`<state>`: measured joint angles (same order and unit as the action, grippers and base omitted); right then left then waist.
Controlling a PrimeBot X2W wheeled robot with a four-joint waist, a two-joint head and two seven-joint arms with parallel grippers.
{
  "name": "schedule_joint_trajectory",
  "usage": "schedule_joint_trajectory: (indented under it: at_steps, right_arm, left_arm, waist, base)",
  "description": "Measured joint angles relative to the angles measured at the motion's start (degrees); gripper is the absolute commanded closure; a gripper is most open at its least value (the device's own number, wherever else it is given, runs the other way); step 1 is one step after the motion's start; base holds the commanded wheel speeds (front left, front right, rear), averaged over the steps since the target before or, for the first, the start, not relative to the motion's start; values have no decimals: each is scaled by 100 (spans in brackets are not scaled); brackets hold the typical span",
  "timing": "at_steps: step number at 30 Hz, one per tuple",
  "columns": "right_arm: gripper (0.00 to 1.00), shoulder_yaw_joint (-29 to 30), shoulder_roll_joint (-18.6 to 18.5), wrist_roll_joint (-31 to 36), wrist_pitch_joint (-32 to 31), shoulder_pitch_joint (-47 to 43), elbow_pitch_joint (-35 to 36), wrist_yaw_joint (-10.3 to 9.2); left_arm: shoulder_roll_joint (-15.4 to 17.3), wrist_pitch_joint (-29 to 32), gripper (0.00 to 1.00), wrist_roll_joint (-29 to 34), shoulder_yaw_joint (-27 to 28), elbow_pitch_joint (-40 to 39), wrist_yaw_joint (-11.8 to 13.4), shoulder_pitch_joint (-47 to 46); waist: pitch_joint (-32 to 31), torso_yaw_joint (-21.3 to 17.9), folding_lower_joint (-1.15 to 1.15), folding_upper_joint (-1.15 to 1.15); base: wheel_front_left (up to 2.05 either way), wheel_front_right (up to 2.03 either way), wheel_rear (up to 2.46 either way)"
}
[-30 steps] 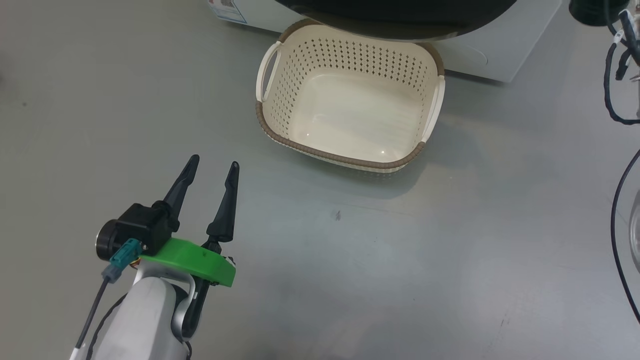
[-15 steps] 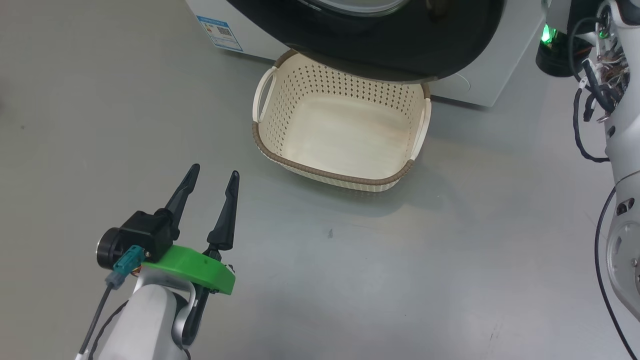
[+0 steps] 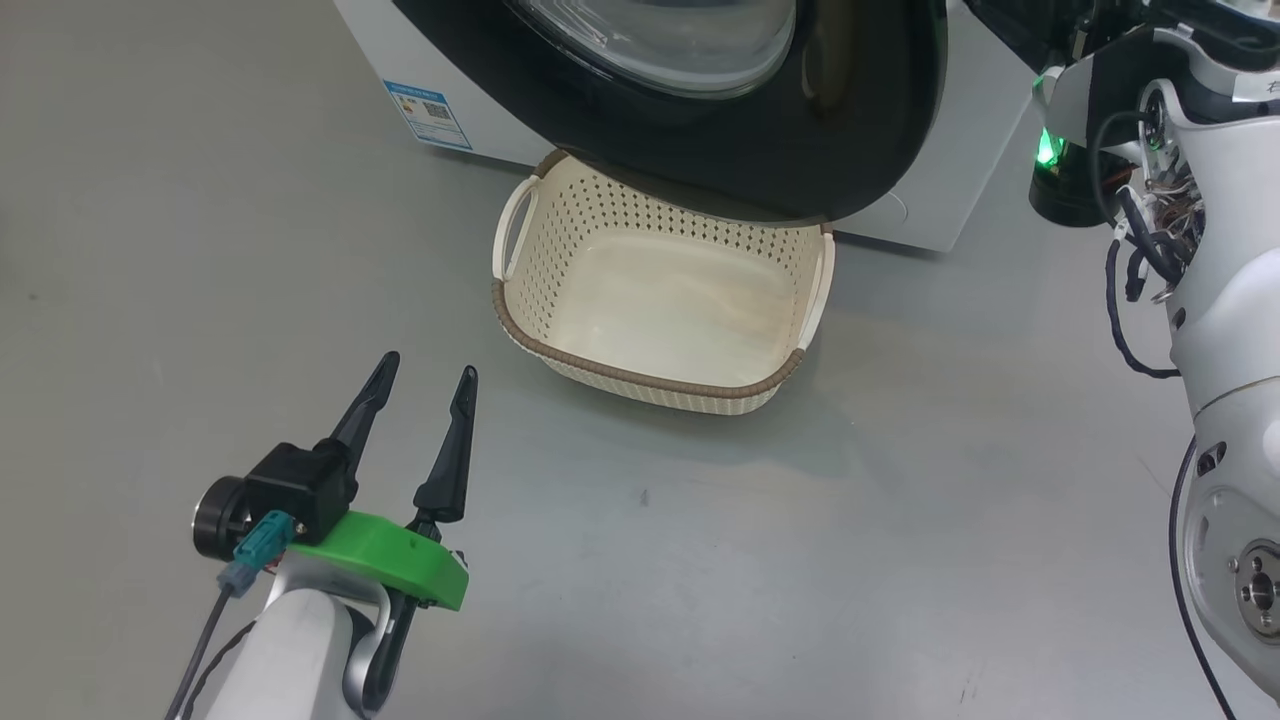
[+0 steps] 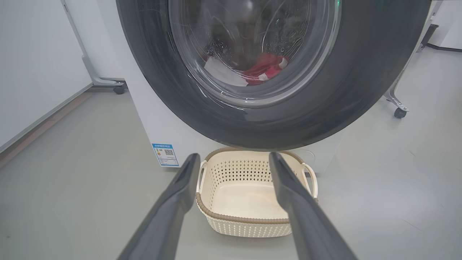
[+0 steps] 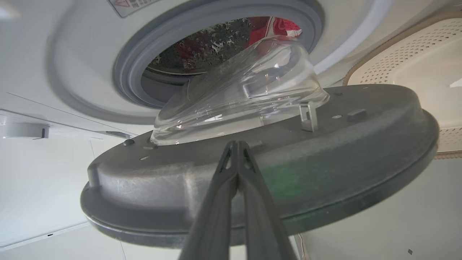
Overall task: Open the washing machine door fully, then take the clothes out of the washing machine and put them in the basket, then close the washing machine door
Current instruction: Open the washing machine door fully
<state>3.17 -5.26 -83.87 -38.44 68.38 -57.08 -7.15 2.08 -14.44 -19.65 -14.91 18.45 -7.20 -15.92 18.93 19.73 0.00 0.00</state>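
The washing machine [image 3: 975, 150] stands at the top of the head view, with its black-rimmed washing machine door [image 3: 800, 150] hanging ajar over the cream basket [image 3: 640, 380]. My left gripper [image 3: 430, 365] hovers open and empty above the floor, left of the basket. Its wrist view faces the door [image 4: 361, 72]; red and white clothes [image 4: 267, 66] show through the glass. In the right wrist view my right gripper [image 5: 236, 143] is shut on nothing. Its tips sit against the door's grey inner face [image 5: 325, 151], below the glass bowl. Clothes [image 5: 285, 25] lie in the drum behind.
My right arm [image 3: 1230, 300] with its dark cables reaches up the right side toward the machine. A blue label sticker [image 3: 427, 112] marks the washer's lower left corner. A wheeled stand leg [image 4: 397, 108] is right of the machine. A white wall panel [image 4: 29, 72] runs along the left.
The head camera has tilted up, so the basket sits lower in the picture and more of the door and right arm show. My left gripper stays open in place.
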Motion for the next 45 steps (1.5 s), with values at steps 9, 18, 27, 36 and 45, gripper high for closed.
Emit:
schedule_joint_trajectory:
  at_steps: [9, 18, 27, 36, 45]
  right_arm:
    - [100, -62, 37, -85, -158, -253, 10, 11]
    - [100, -258, 49, -169, -383, -392, 103, 10]
    - [100, -701, 48, -568, -745, -613, 210, 10]
    - [100, -1324, 73, -1070, -1028, -938, 456, 9]
    - [100, -1992, 79, -1580, -1136, -1249, 820, 0]
  left_arm:
    - [2, 0, 0, 54, 5, 13, 0, 96]
    - [4, 0, 0, 60, 9, 0, 0, 134]
    - [4, 0, 0, 69, -2, -1, 0, 152]
    - [4, 0, 0, 104, -15, 1, 0, 167]
    - [4, 0, 0, 104, -54, 3, 0, 209]
  waist:
    - [-159, -38, 0, 0]
    - [-208, -52, 0, 0]
    - [-230, -3, 0, 0]
    - [-301, 75, 0, 0]
    - [-338, 150, 0, 0]
  base:
    - [0, 0, 0]
    - [0, 0, 0]
    - [0, 0, 0]
    - [0, 0, 0]
    - [0, 0, 0]
